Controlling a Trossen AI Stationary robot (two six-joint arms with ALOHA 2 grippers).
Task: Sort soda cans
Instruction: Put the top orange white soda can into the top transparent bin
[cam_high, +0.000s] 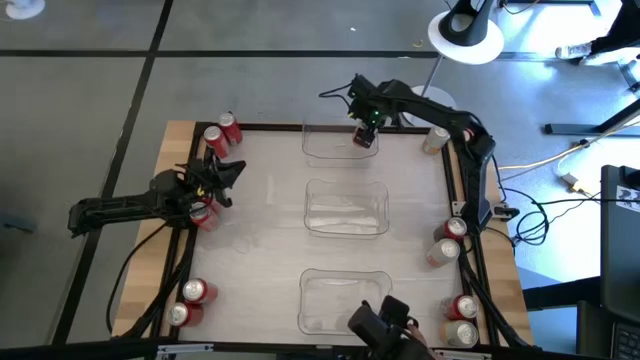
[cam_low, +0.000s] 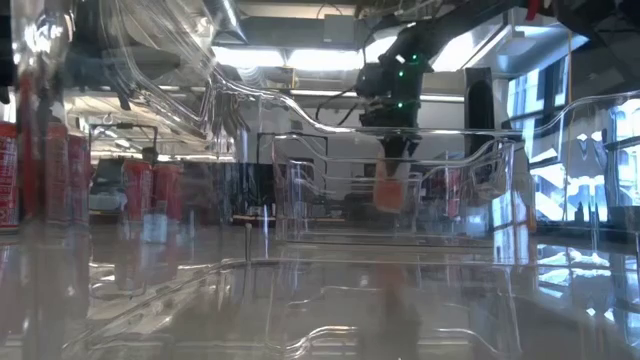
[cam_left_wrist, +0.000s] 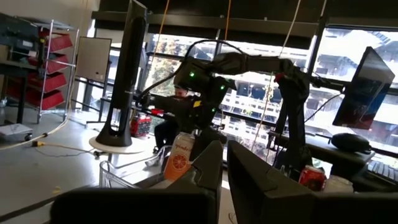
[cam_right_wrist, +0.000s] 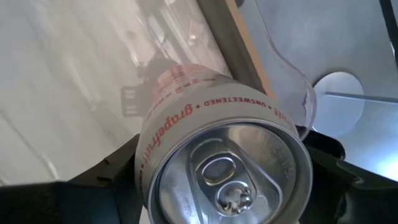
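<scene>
1. From the high view, the right pincer (cam_high: 365, 137) hangs over the far clear tray (cam_high: 320, 150) at the tabletop's (cam_high: 260, 230) far edge, with only a small reddish patch showing under it.
2. The right wrist view makes plain what that patch is: a pale grapefruit can (cam_right_wrist: 217, 168), silver top toward the camera, sits between the two dark fingers (cam_right_wrist: 106, 171), the jaws spread wide and closed on its sides.
3. The low view shows the same can (cam_low: 390, 190) hanging beneath the right pincer (cam_low: 392, 150) inside the tray walls, its contact with the tray floor not readable.
4. The left wrist view sees that can (cam_left_wrist: 179, 155) from across the tabletop, upright under the right arm.
5. The left pincer (cam_high: 222, 180) sits near the tabletop's left edge, jaws closed together and empty, just beside a red can (cam_high: 205, 214).
6. The high view shows the other soda cans: two red ones at the far-left corner (cam_high: 222, 133), two at the near-left edge (cam_high: 190, 300), and several along the right edge (cam_high: 450, 240).
7. Two more clear trays lie mid-tabletop (cam_high: 345, 208) and at the near edge (cam_high: 340, 300).
</scene>
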